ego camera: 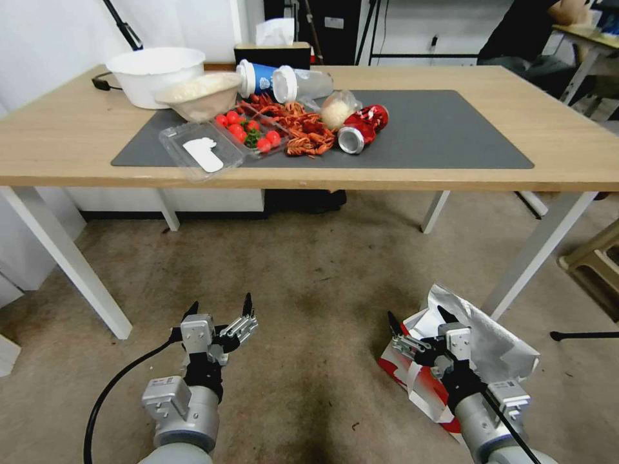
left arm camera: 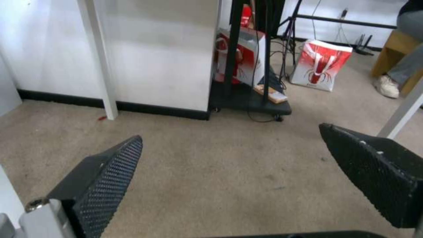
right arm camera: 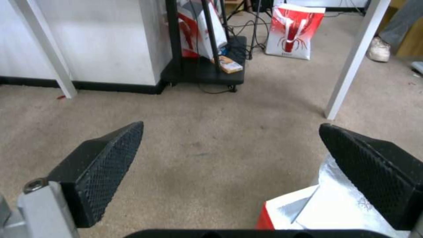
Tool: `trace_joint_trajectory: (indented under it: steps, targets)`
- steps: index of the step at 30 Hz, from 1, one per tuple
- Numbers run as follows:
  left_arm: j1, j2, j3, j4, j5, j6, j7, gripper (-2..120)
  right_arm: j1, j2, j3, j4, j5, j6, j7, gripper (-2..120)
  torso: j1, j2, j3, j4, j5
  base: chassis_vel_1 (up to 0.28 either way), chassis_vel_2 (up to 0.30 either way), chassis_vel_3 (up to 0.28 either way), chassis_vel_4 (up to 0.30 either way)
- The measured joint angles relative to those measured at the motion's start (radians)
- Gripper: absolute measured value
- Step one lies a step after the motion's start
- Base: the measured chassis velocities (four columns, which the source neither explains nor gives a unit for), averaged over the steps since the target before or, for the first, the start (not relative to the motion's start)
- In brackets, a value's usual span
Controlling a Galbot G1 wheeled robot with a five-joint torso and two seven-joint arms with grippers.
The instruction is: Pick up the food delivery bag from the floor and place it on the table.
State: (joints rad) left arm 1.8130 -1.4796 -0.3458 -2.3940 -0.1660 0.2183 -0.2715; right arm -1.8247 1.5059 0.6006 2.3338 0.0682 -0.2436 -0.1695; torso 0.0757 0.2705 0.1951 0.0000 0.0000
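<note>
Your bag (ego camera: 480,351) sits on the floor (ego camera: 309,283), near the table's (ego camera: 567,161) right front leg. Its foil top is floppy, so it could crush or slip if you pinch only that. Your right tool (ego camera: 419,322) hangs wide over the bag, holding nothing. Your left tool (ego camera: 219,308) waits wide above bare floor.
</note>
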Motion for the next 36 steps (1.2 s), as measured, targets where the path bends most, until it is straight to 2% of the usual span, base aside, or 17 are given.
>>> trace_joint_trajectory:
  steps: [14,17,36]
  targets:
    - [-0.002,0.000,-0.001,0.002,-0.002,0.001,-0.002,100,-0.001,-0.001,0.005,-0.001,0.000,0.000,-0.001,100,-0.013,-0.048,-0.036,0.0000,0.0000,0.000,0.000,0.000,0.000]
    - [-0.003,0.002,-0.001,0.003,-0.001,0.001,-0.003,100,-0.002,0.000,0.005,-0.002,0.000,0.000,-0.001,100,-0.019,-0.078,-0.059,0.0000,0.0000,0.000,0.000,0.000,0.000]
    - [-0.006,0.002,0.000,0.007,-0.004,0.001,-0.003,100,-0.001,0.001,0.004,-0.006,0.001,0.000,-0.001,100,-0.032,-0.154,-0.122,0.0000,0.0000,0.000,0.000,0.000,0.000]
